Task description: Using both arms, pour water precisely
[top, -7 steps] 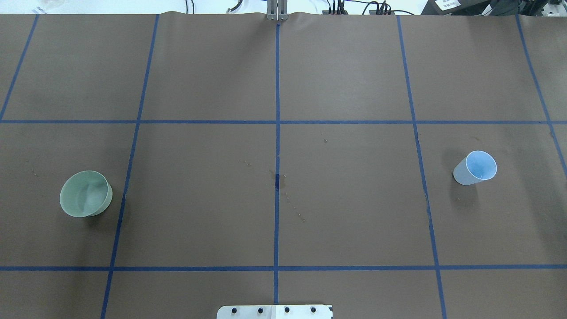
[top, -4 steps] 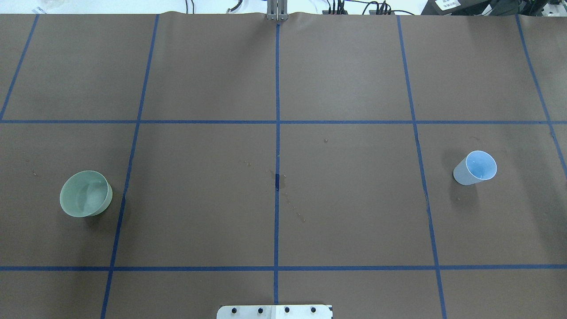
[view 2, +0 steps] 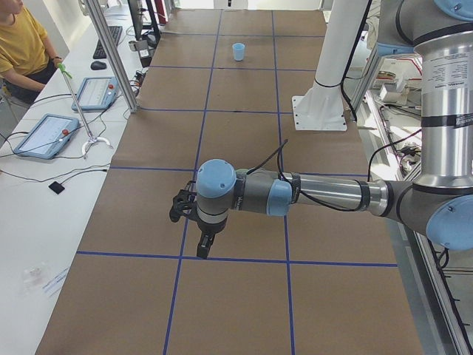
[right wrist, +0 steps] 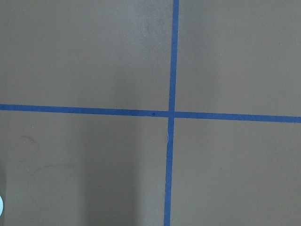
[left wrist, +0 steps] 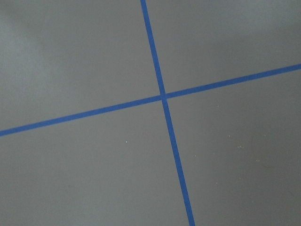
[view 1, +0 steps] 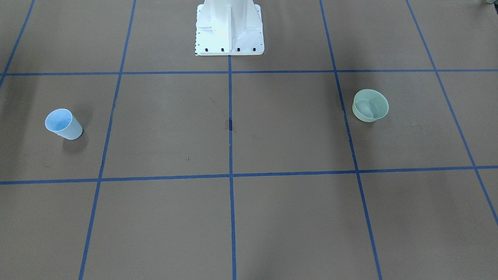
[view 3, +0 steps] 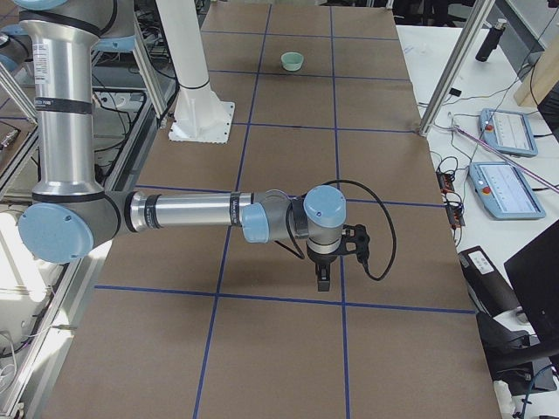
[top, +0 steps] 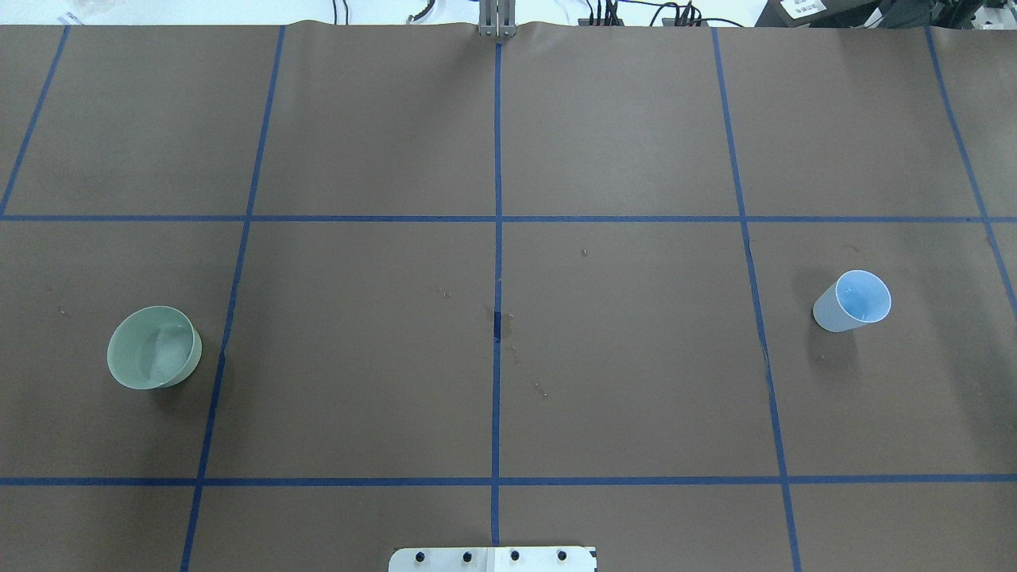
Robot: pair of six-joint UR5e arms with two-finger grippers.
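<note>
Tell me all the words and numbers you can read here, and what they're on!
Nothing here can be read for sure.
Left arm: printed label on its upright tube, too small to read.
Right arm: printed label on its upright tube, too small to read.
White tag beyond the table's far edge: blurred.
Tablet: screen too small to read.
Blue cup and green bowl: no writing.

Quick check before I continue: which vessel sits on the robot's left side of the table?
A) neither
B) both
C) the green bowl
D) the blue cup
C: in the overhead view the green bowl stands at the left, the blue cup far right.
</note>
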